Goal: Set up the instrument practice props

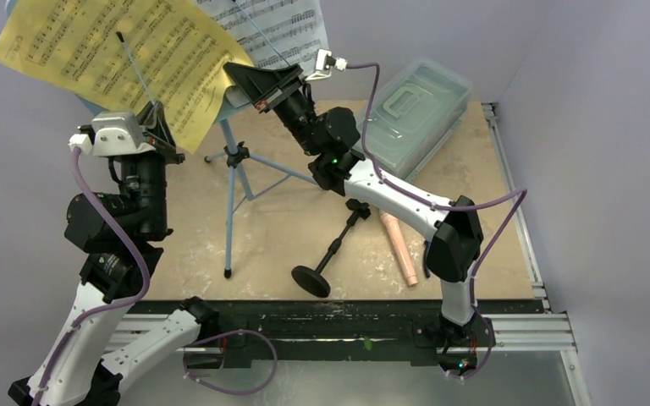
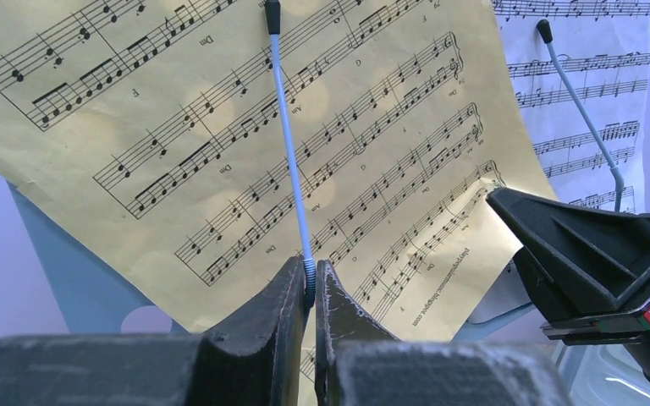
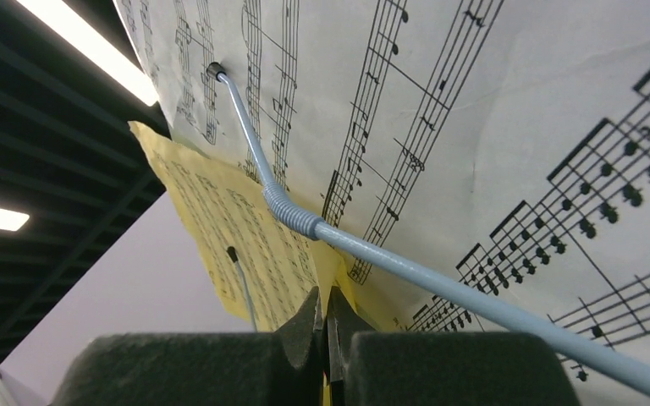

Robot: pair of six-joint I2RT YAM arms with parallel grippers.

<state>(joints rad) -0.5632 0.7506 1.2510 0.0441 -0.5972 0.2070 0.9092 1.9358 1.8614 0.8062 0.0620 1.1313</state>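
Yellow sheet (image 1: 110,59) rests on music stand (image 1: 228,203), white sheet (image 1: 279,30) beside it. My left claw (image 2: 311,292) pinches stand's page-holder wire (image 2: 288,144) at spring, likely to press paper flat. Right claw (image 3: 326,326) pressed together on yellow sheet's right edge, perhaps steadying. Mic stand (image 1: 334,245), microphone (image 1: 399,248) lie by stand's feet.

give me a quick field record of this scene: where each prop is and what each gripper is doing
left gripper: shut on the light blue wire page holder lying across the yellow music sheet
right gripper: shut on the right edge of the yellow music sheet
light blue tripod music stand: upright on the beige table, carrying both sheets
short black round-based mic stand: lying on its side
peach-pink toy microphone: lying flat beside the mic stand
clear lidded plastic box: far right, lid on
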